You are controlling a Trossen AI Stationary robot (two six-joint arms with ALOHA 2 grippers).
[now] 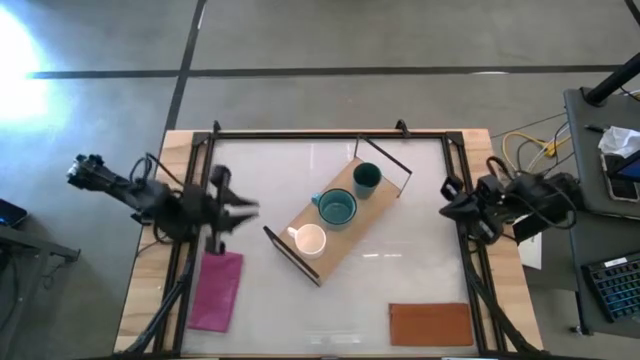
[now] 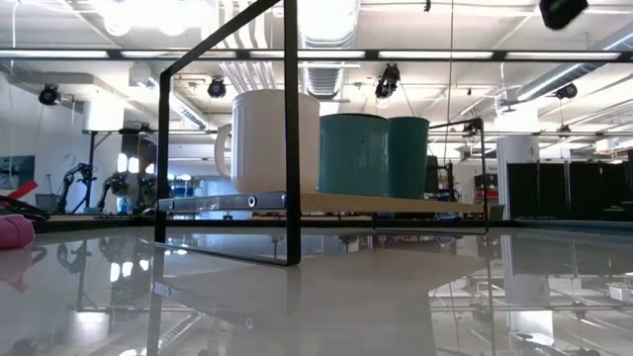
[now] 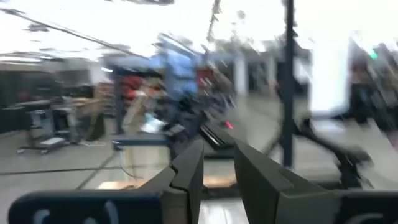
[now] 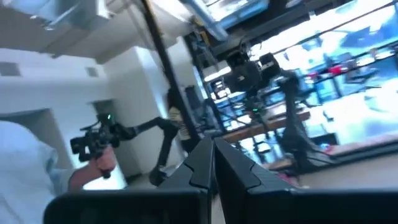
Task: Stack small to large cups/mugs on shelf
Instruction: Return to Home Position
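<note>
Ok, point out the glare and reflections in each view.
High view: glare patch on the floor, upper left. Low view: ceiling lights blown out, table mirrors the shelf. Left wrist view: background washed white at top.

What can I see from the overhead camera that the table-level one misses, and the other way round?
Only the high view shows where the arms are: left gripper and right gripper at the side edges of the table, away from the shelf. It also shows the brown mat. Only the low view shows the shelf board raised above the table on its black frame, and the room behind. Both show the white mug, teal mug and green tumbler in a row on the shelf.
</note>
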